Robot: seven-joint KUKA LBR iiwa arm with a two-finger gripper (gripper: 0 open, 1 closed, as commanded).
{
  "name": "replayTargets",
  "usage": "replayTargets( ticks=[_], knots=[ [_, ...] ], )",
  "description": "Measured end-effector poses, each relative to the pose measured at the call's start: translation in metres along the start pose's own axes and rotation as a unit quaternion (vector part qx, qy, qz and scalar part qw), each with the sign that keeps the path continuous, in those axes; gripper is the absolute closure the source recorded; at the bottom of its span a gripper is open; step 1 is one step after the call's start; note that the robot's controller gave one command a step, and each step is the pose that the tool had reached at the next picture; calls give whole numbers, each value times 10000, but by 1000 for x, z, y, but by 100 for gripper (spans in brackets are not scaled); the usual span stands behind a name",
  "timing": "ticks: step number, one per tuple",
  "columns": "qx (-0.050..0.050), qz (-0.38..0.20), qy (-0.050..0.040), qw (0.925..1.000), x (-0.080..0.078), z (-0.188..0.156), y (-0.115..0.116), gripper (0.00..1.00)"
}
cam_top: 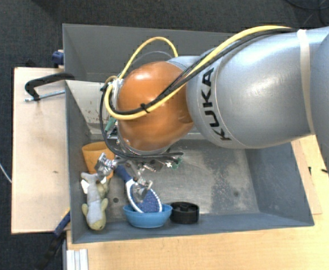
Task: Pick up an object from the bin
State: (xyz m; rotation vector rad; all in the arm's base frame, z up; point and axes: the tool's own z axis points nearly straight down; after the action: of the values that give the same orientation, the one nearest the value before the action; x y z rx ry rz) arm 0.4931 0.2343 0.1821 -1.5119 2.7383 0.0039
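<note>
The pincer [132,174] hung low in the bin [238,184], under the orange cover [150,111]. I could not tell if it was wide or narrow. Just below it, a blue and white brush [145,198] stuck up from a blue bowl [147,219]. An orange cup [92,153] sat just left of it, a soft toy [95,204] lower left, and a black cap [185,212] lower right.
</note>
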Motion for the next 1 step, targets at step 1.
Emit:
replayTargets(
  ticks=[1],
  knots=[
    [0, -1112, 114, 9937, 2, 106, -85, 0]
  ],
)
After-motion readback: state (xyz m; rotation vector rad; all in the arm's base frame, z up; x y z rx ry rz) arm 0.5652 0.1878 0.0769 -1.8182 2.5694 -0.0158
